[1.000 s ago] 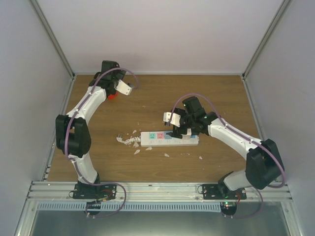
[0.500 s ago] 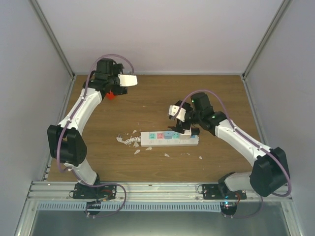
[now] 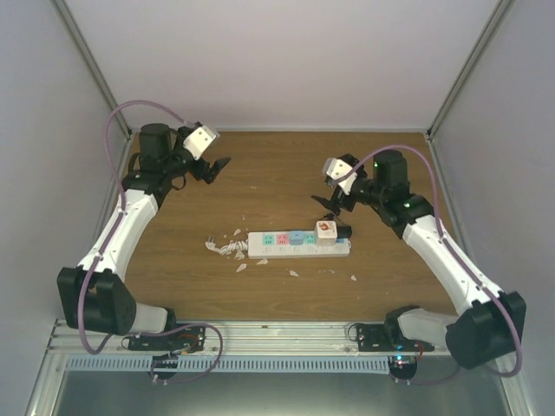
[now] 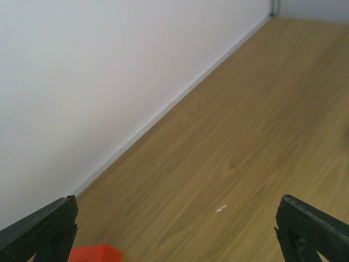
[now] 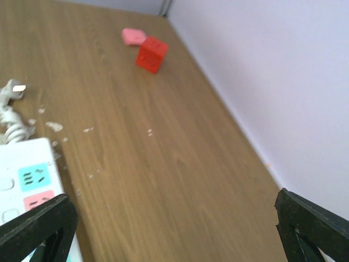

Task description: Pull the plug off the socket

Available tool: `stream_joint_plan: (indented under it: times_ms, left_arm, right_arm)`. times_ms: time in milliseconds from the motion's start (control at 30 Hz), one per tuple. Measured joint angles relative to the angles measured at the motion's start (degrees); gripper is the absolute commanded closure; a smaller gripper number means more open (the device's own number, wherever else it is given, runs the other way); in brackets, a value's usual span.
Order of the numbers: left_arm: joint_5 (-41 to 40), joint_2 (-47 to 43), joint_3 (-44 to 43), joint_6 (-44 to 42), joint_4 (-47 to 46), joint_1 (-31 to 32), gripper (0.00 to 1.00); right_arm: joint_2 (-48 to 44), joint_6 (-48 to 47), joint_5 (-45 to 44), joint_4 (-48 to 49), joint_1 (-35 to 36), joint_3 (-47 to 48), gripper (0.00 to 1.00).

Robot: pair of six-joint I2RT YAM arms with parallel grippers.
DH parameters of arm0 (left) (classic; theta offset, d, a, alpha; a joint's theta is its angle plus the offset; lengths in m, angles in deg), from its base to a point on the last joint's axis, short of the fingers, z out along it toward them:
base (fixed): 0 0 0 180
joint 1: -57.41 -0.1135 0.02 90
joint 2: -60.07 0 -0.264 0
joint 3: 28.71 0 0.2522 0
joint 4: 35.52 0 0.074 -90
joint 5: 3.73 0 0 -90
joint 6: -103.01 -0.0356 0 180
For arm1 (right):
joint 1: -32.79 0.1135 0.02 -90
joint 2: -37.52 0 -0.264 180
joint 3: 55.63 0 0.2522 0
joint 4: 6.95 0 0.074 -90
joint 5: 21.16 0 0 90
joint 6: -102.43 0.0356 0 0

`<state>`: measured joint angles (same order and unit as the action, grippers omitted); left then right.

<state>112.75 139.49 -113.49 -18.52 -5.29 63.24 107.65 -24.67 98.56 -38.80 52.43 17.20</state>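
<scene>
The socket (image 3: pixel 299 244), a long white power strip with pink, blue and green outlet faces, lies mid-table with its cord stub (image 3: pixel 221 249) to the left. A small white plug (image 3: pixel 326 229) with an orange mark stands on the strip's right part. My right gripper (image 3: pixel 329 205) hovers just behind the plug, open and empty. In the right wrist view (image 5: pixel 174 218) its fingers are spread wide, and the strip's end (image 5: pixel 27 180) shows at lower left. My left gripper (image 3: pixel 215 165) is open and empty at the far left corner, also wide in its wrist view (image 4: pixel 175 218).
A red cube (image 5: pixel 151 53) and a pink piece (image 5: pixel 132 36) lie near the back-left wall; the cube's edge shows in the left wrist view (image 4: pixel 92 254). White scraps (image 3: pixel 293 273) lie around the strip. Enclosure walls (image 3: pixel 277 61) ring the table.
My right gripper has lifted back off the strip, so the white plug now shows on it. My left arm has lifted and turned, its gripper now pointing right.
</scene>
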Motion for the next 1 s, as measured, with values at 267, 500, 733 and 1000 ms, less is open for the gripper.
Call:
stream_joint_plan:
  times_ms: [267,500,733,1000]
  left_arm:
    - [8.94,-0.55,2.03,7.82,-0.26,0.02,0.01]
    - [12.24,-0.57,11.30,8.37,-1.77,0.09,0.01]
    - [19.17,1.57,15.13,0.50,1.29,2.73,0.01]
    - [21.22,4.63,18.16,-5.49,1.31,11.02,0.01]
  right_arm:
    - [-6.47,6.56,2.32,2.01,-3.93,-0.04,0.00]
    - [-6.51,10.58,2.75,1.01,-7.02,-0.59,0.00]
    - [-9.97,9.94,5.64,-0.66,-12.74,-3.98,0.00]
    - [-5.53,-2.36,12.44,-9.01,-15.19,-5.35,0.00]
